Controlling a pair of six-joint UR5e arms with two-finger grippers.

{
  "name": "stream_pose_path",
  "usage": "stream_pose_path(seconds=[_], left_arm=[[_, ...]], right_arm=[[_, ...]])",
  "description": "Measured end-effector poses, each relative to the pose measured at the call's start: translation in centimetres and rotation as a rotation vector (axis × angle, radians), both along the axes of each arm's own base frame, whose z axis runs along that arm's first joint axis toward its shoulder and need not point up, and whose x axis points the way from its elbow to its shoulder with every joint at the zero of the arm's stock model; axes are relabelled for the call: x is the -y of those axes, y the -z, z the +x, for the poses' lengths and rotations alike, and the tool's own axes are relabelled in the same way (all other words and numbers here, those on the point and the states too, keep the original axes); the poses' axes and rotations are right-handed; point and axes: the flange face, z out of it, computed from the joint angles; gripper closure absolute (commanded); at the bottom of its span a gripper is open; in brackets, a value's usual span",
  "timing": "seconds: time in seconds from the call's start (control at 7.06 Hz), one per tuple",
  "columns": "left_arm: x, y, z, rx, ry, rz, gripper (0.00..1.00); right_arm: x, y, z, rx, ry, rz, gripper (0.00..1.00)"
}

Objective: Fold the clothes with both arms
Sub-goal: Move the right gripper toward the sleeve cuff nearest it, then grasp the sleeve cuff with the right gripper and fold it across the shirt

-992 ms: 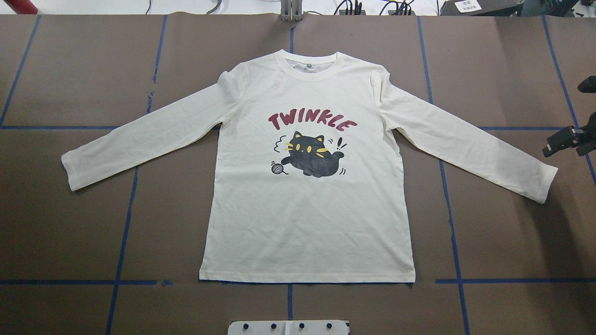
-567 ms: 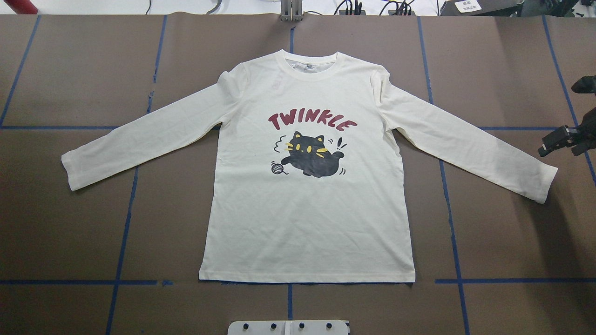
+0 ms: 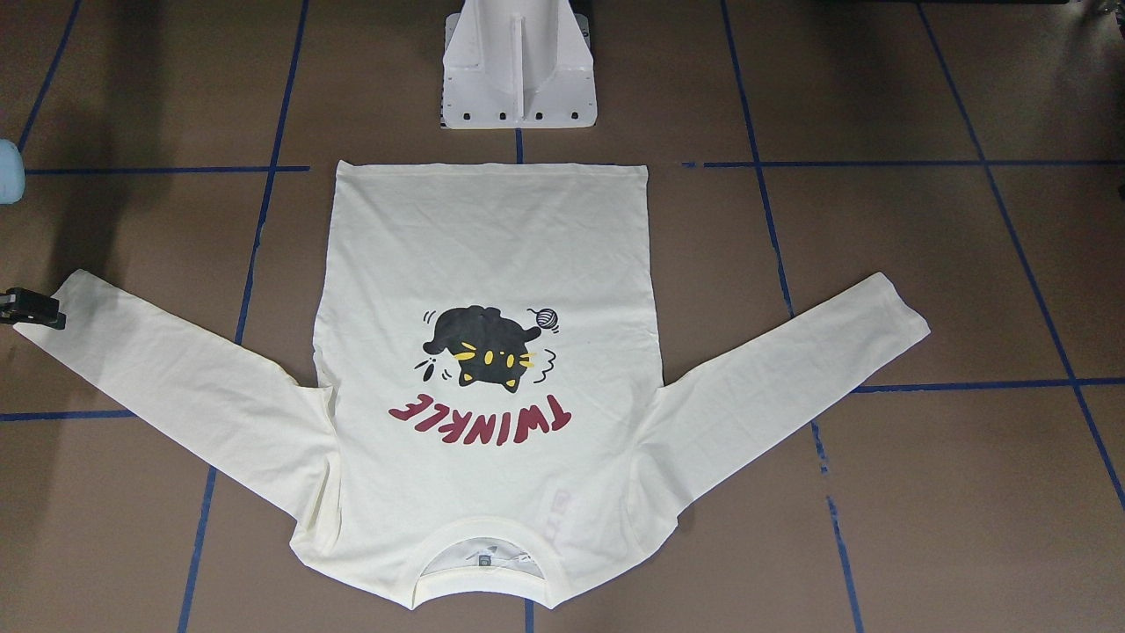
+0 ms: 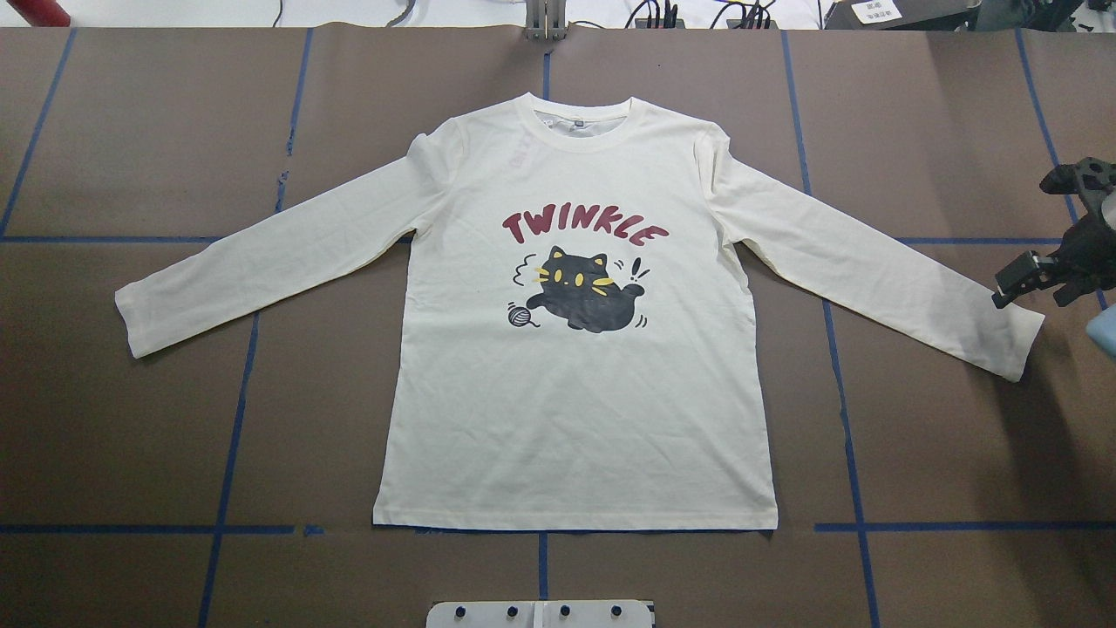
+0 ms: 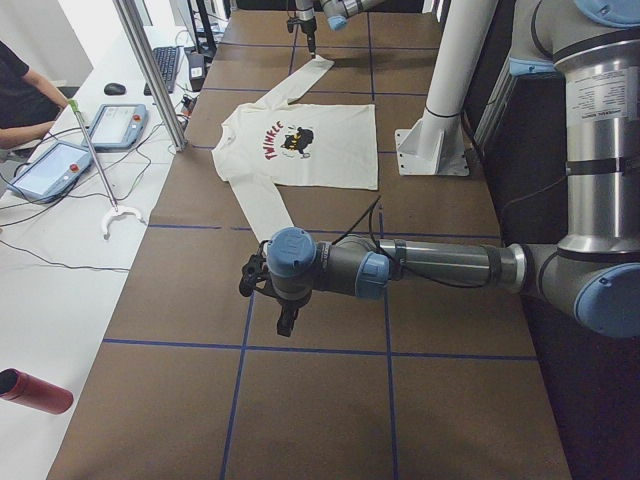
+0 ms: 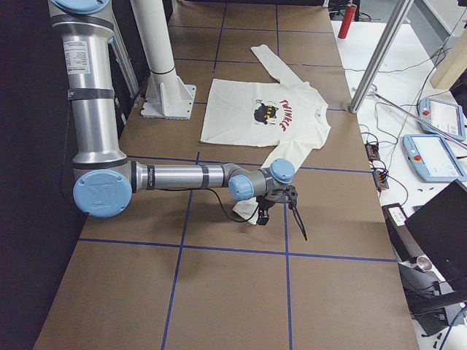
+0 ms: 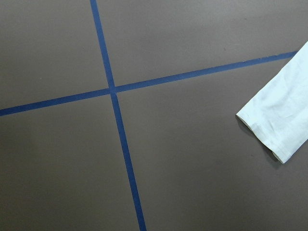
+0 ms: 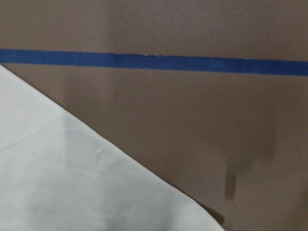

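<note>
A cream long-sleeved shirt [image 4: 575, 375] with a black cat and "TWINKLE" print lies flat, face up, sleeves spread, on the brown table [image 4: 174, 419]. My right gripper [image 4: 1011, 283] hovers at the table's right side, just above the right sleeve's cuff [image 4: 1016, 340]; I cannot tell whether it is open or shut. It also shows at the front-facing view's left edge [image 3: 31, 308]. My left gripper [image 5: 287, 322] shows only in the exterior left view, pointing down beyond the left cuff [image 7: 274, 120]; I cannot tell its state.
The white pedestal base [image 3: 518, 79] stands at the shirt's hem side. Blue tape lines [image 4: 235, 419] grid the table. A side bench holds teach pendants [image 5: 50, 165], a red bottle [image 5: 35, 390] and an operator's arm [image 5: 25, 95].
My right gripper has moved in from the right edge toward the right sleeve's cuff, and a light blue joint has come into view. The shirt has not moved.
</note>
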Motion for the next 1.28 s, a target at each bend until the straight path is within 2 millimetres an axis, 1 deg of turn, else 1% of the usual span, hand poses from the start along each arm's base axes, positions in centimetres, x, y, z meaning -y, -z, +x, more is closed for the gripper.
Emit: stream_pose_path(seconds=[0.43, 0.57, 0.71, 0.85, 0.99, 1.13, 1.28], left_arm=[[0.0, 0.2, 0.0, 0.001, 0.000, 0.004, 0.00], [0.0, 0.2, 0.0, 0.000, 0.001, 0.005, 0.00], [0.0, 0.3, 0.0, 0.001, 0.001, 0.005, 0.00], [-0.1, 0.3, -0.1, 0.001, 0.001, 0.006, 0.00], [-0.1, 0.3, -0.1, 0.001, 0.001, 0.007, 0.00], [-0.1, 0.5, -0.1, 0.000, 0.002, 0.009, 0.00], [-0.1, 0.6, -0.1, -0.001, 0.003, 0.011, 0.00]], right_arm=[[0.1, -0.8, -0.7, -0.006, 0.011, -0.016, 0.04], [0.3, -1.2, -1.0, -0.009, 0.014, -0.023, 0.07], [0.3, -1.5, -1.0, -0.012, 0.015, -0.030, 0.20], [0.1, -2.0, -1.0, -0.015, 0.015, -0.038, 0.38], [-0.1, -2.5, -0.8, -0.019, 0.015, -0.048, 0.83], [-0.2, -2.8, -0.8, -0.022, 0.012, -0.057, 1.00], [-0.4, -3.0, -0.7, -0.024, 0.009, -0.065, 1.00]])
